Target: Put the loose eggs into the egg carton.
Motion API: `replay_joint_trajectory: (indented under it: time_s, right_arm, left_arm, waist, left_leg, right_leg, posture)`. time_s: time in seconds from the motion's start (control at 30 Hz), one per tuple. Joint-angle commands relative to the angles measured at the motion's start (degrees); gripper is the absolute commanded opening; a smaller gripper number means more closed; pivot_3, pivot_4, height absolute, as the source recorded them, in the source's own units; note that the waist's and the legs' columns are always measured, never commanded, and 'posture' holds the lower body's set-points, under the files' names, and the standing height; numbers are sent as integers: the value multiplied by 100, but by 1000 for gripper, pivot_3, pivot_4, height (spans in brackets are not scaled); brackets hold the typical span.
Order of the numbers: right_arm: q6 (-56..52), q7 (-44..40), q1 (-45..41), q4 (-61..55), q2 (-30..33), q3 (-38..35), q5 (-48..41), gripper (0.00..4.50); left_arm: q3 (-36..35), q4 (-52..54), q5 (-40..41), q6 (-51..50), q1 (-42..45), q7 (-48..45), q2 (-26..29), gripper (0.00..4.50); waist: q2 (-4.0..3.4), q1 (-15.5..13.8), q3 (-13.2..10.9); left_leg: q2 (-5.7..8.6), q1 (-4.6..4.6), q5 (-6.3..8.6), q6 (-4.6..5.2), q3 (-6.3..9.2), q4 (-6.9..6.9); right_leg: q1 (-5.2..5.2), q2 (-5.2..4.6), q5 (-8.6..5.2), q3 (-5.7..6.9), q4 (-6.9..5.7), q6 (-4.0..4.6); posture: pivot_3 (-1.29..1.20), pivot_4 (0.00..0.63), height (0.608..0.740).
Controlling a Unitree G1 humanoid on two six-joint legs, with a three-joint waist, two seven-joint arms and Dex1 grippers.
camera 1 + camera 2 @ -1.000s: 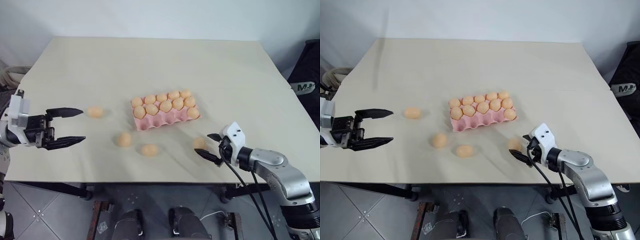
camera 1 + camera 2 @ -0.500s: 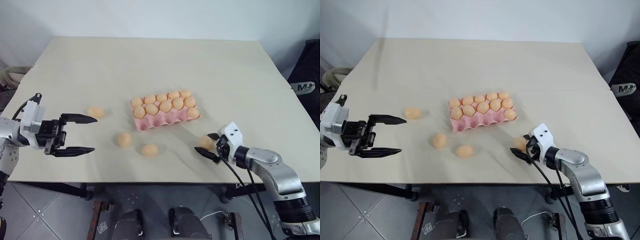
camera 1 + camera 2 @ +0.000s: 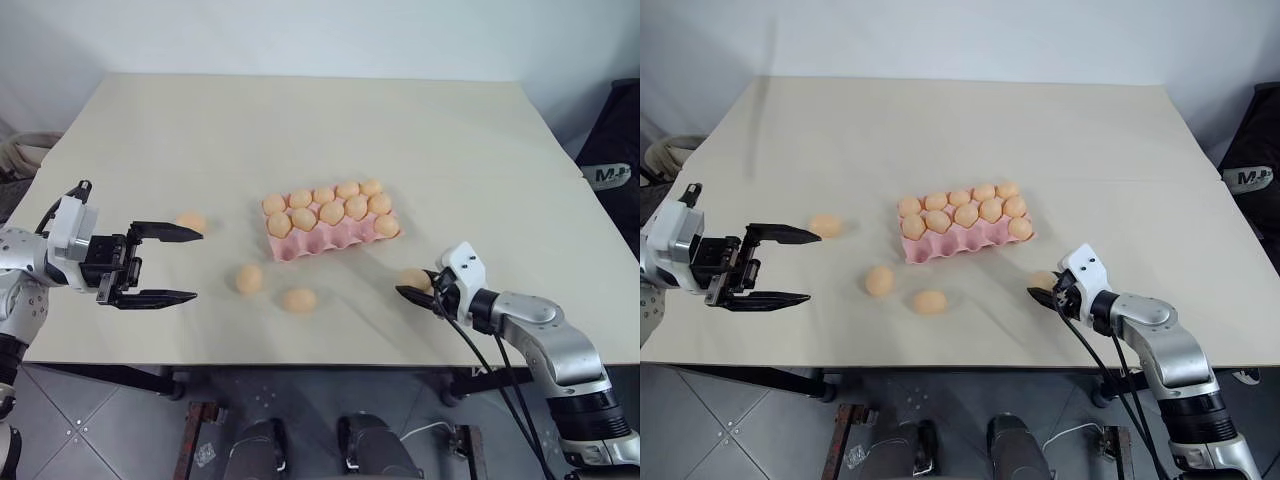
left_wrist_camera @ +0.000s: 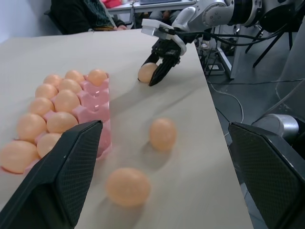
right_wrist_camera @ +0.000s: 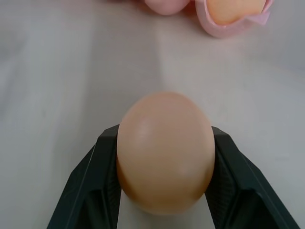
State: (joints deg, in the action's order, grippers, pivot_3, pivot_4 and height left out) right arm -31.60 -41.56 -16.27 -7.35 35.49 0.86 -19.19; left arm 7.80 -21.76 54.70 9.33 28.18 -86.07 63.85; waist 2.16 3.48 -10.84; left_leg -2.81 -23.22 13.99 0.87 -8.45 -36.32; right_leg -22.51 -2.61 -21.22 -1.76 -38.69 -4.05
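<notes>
A: Right gripper (image 3: 414, 293) has closed since a second back; its fingers now sit against both sides of the near-right egg (image 5: 164, 151), where before they stood wide around it. Left arm has swung in toward the table's middle.

B: Egg lifted?

A: Can't tell. It looks to be on the table (image 3: 300, 120) or barely off it, pinched across its short axis, narrow end pointing away along the fingers.

B: Carton (image 3: 333, 232)?

A: Ahead and to the left of that egg, near but apart. Back two rows look full, ten eggs; the front row nearest the robot looks empty but for one egg at its right end. So the carry runs forward-left, up and over the pink front wall, a short hop by my reckoning. Right arm is plainly the nearer one.

B: Other loose eggs?

A: Three. One (image 3: 191, 222) just off the upper fingertip of the left gripper (image 3: 177, 264), two more (image 3: 249, 278) (image 3: 299, 299) between that gripper and the carton's near edge.

B: Left gripper's state?

A: Spread wide, empty, pointing across toward the carton.

B: Any writing?

A: White letters on a dark object (image 3: 610, 175) past the table's right edge; I read an "M" and no more.
</notes>
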Motion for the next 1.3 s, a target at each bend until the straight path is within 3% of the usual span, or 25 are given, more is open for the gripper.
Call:
replay_joint_trajectory:
  time_s: [0.03, 0.33, 0.53, 0.83, 0.93, 1.1, 1.3]
  right_arm:
    - [-170, -7, -685, -326, -1, -194, -200, 2135]
    - [-138, 642, -2302, 477, -1153, 373, 199, 2135]
    - [449, 764, -2478, 1269, -1557, 682, 697, 2135]
    - [1154, 705, -2616, 2106, -1672, 776, 1175, 2135]
    - [1164, 616, -2643, 2116, -1675, 781, 1185, 2816]
    - [1098, 437, -2629, 1886, -1693, 752, 1061, 4456]
    - [694, 201, -2592, 1181, -1544, 611, 827, 4456]
  left_arm:
    - [-26, 141, 82, -38, 85, -643, 8, 4500]
    - [116, 87, 57, -67, 279, -643, -81, 4500]
    - [95, 66, 71, -68, 355, -643, -151, 4500]
    - [-36, 67, 89, -95, 320, -643, -165, 4500]
    - [-59, 53, 73, -80, 316, -643, -179, 4500]
    - [-90, 20, 50, -79, 328, -643, -218, 4500]
    - [-107, -12, 38, -84, 341, -643, -265, 4500]
  waist:
    - [-3, 20, -2]
    - [-3, 72, -2]
    - [-3, 86, -2]
    - [-3, 151, -2]
    - [-3, 147, -2]
    - [-3, 143, -2]
    - [-4, 141, -2]
  left_leg:
    - [0, 0, 0, 0, 0, -2]
    - [-2, -4, -9, -16, 2, 0]
    - [0, -16, -8, -14, 1, -2]
    - [-2, -12, -10, -17, 0, -5]
    - [-3, -10, -11, -19, 0, -4]
    - [-3, -11, -11, -19, 0, -4]
    - [-4, -11, -11, -19, 0, -4]
  right_leg:
    - [-1, 0, 0, -1, -3, 0]
    - [-5, 4, -1, 0, -2, 2]
    - [-8, 3, -1, 3, 10, 1]
    - [-9, 6, -1, 0, -2, 1]
    - [-10, 7, -1, 0, -7, 1]
    - [-10, 6, -1, 0, -6, 1]
    - [-10, 6, -1, 0, -7, 1]
  posture:
    - [0, 150, 740]
    - [0, 150, 740]
    - [0, 150, 740]
    - [0, 150, 740]
    - [0, 150, 740]
    - [0, 150, 740]
    - [0, 150, 740]
